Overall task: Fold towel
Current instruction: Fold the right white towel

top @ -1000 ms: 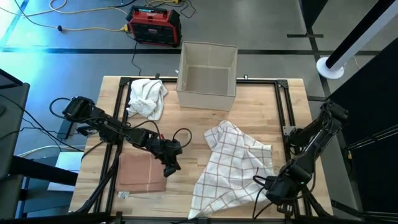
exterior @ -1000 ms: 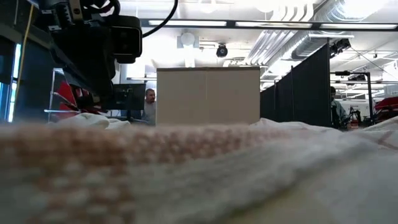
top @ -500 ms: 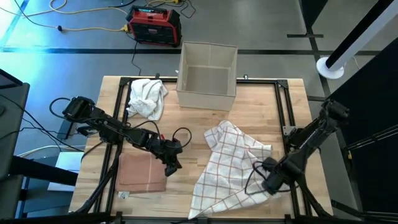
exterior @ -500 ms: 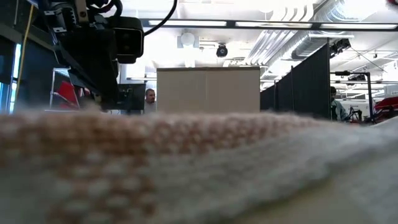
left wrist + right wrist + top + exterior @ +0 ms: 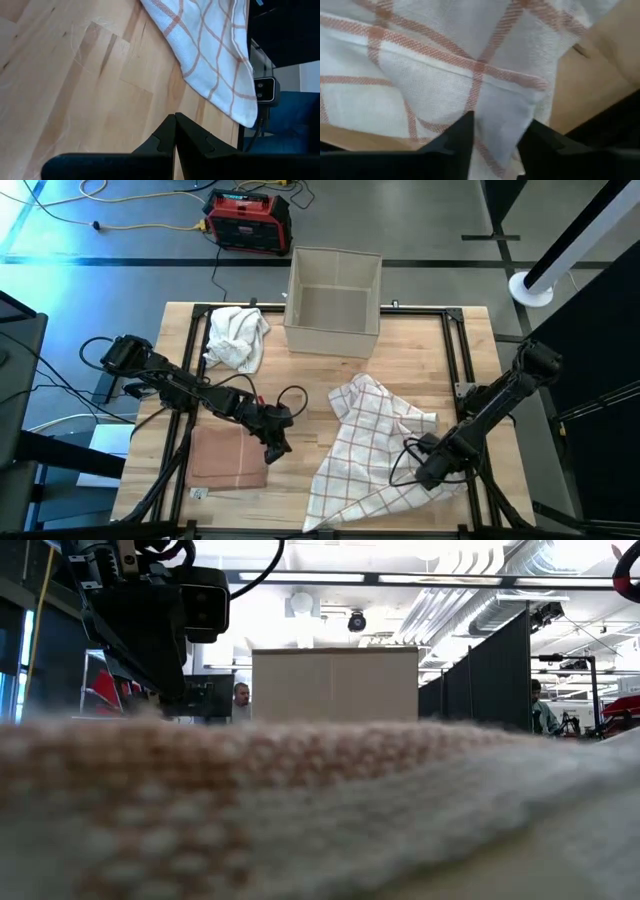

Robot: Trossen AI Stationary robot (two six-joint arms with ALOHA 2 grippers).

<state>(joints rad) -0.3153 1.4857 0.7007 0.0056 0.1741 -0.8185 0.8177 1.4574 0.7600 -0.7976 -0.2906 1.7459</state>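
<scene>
The checked towel (image 5: 375, 445) lies crumpled on the right half of the worktop (image 5: 310, 375), its lower edge more lifted and bunched than a second ago. The right claw (image 5: 428, 470) has been moved inward along this edge; its fingers are spread, with a fold of cloth between them. The left claw (image 5: 277, 442) is kept closed and empty, low beside the folded brown cloth (image 5: 228, 457).
</scene>
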